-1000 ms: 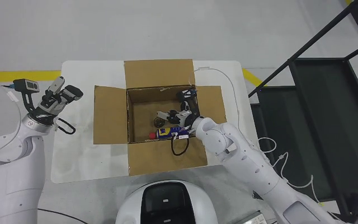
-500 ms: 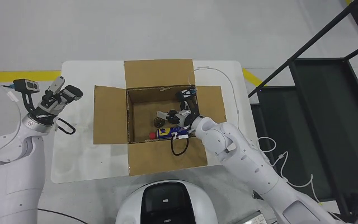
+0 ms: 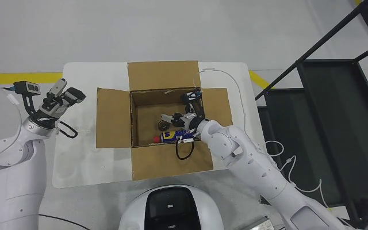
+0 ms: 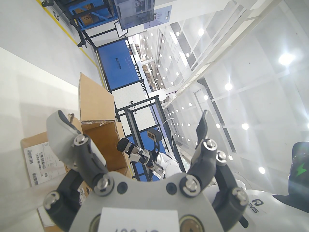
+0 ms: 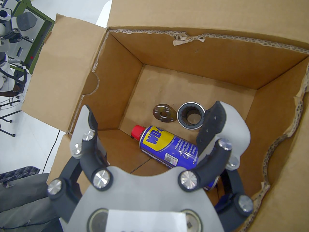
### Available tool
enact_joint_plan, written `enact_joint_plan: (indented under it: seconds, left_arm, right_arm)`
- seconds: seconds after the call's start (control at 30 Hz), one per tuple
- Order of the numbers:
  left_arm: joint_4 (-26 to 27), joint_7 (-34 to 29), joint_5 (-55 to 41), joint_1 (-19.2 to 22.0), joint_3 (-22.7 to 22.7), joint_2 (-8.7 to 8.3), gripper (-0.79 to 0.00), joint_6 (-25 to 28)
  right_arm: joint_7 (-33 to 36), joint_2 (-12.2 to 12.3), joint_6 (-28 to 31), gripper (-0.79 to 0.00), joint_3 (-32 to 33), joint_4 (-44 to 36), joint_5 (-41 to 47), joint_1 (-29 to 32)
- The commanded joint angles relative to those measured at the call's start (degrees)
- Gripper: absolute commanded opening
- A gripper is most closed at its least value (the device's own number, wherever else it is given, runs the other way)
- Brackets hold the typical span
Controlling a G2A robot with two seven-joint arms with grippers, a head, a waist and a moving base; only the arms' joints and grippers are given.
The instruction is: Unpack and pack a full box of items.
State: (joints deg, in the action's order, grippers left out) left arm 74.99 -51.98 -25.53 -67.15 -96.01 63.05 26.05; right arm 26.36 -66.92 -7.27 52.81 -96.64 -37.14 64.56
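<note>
An open cardboard box [image 3: 113, 117] [image 5: 205, 59] stands in the middle of the white table [image 3: 86, 167]. On its floor lie a blue and yellow spray can with a red cap [image 5: 166, 147] [image 3: 171, 135], a flat metal flange [image 5: 163, 112] and a dark metal ring [image 5: 190, 115] [image 3: 165, 123]. My right gripper [image 5: 154, 119] [image 3: 187, 118] hangs open above the can, inside the box mouth, holding nothing. My left gripper [image 4: 130, 123] [image 3: 64, 95] is open and empty, raised beyond the table's left edge, well away from the box.
The box flaps [image 3: 164, 74] are folded out on all sides. A white cable [image 3: 238, 92] runs along the table's right side. A black stair frame [image 3: 322, 86] stands to the right of the table.
</note>
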Motion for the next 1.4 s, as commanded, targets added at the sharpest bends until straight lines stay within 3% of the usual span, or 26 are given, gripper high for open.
enact_joint_plan:
  seconds: [0.0, 0.63, 0.97, 1.37]
  left_arm:
    - [0.0, 0.0, 0.0, 0.0, 0.0, 0.0, 0.0, 0.0]
    - [0.0, 0.0, 0.0, 0.0, 0.0, 0.0, 0.0, 0.0]
    - [0.0, 0.0, 0.0, 0.0, 0.0, 0.0, 0.0, 0.0]
    - [0.0, 0.0, 0.0, 0.0, 0.0, 0.0, 0.0, 0.0]
  right_arm:
    - [0.0, 0.0, 0.0, 0.0, 0.0, 0.0, 0.0, 0.0]
    - [1.0, 0.0, 1.7, 0.0, -0.5, 0.1, -1.1, -0.1]
    - [12.8, -1.5, 9.9, 0.0, -7.0, 7.7, -8.9, -8.5]
    - [15.2, -2.6, 12.4, 0.0, -8.8, 14.8, -13.9, -13.5]
